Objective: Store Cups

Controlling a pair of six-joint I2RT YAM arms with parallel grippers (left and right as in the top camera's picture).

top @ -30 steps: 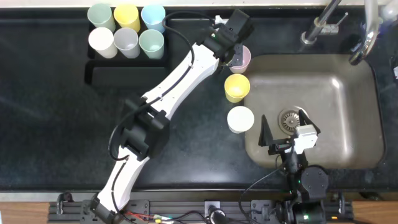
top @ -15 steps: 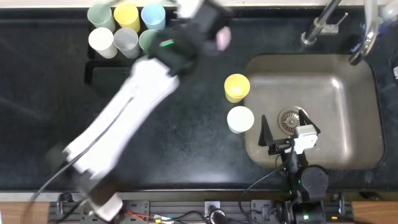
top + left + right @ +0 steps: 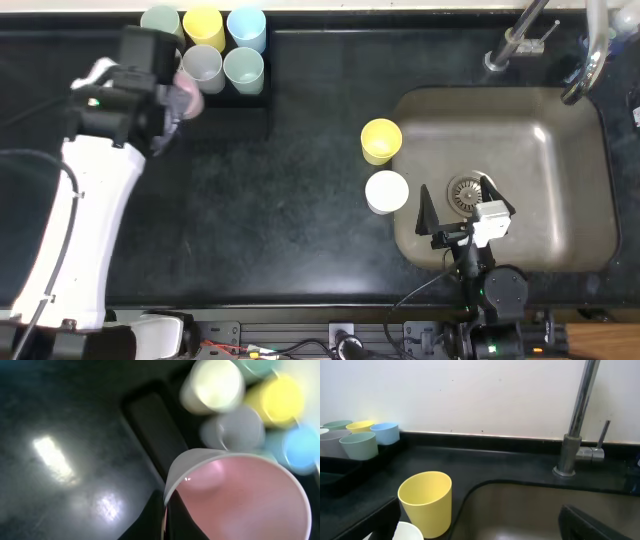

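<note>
My left gripper is shut on the rim of a pink cup and holds it lifted over the left part of the black tray at the counter's back left. In the left wrist view the pink cup hangs above the tray, near its white, grey, yellow and blue cups. A yellow cup and a white cup stand on the counter beside the sink. My right gripper rests open over the left part of the sink, holding nothing.
The steel sink takes up the right side, with a faucet behind it. In the right wrist view the yellow cup stands close ahead, and the tray's cups are far off. Dark counter lies between tray and sink.
My left arm has swung left with the pink cup, from beside the sink's back-left corner to above the tray. The right arm has stayed still.
</note>
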